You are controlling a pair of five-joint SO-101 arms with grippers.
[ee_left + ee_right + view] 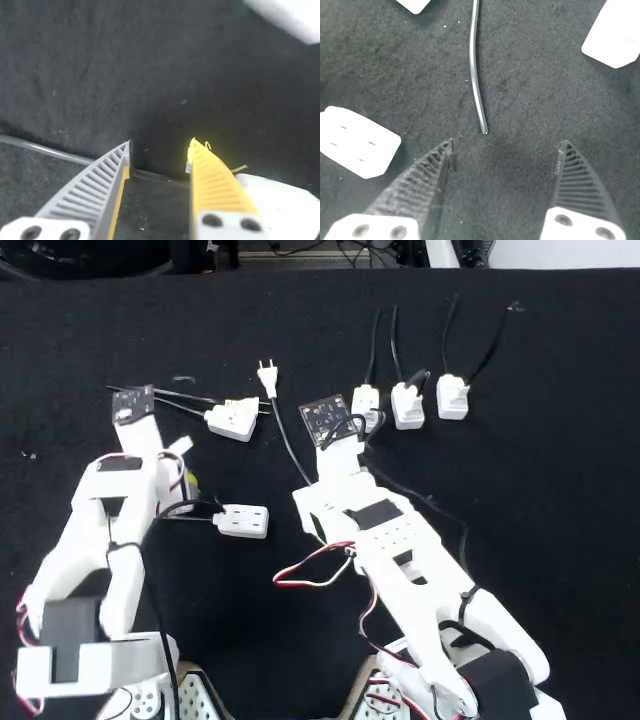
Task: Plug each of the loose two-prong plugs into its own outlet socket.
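Worktop: black, felt-like cloth. A loose white two-prong plug lies flat beyond both arms, its thin black cable trailing toward the right arm. Left gripper: ribbed wedge fingers, one grey, one yellow, spread. Right gripper: dark ribbed fingers spread, near a rounded white outlet block.

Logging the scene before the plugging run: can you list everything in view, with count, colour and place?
Cloth: one, black, covering the table.
Loose plug: one, white on black cable, far centre.
Socket blocks: two, white, one beside the loose plug, one nearer, between the arms.
Corded blocks: three, white, row at far right.
Left gripper: grey and yellow, open over the cloth.
Right gripper: black, open, facing a thin cable.
Arms: two, white, near edge.
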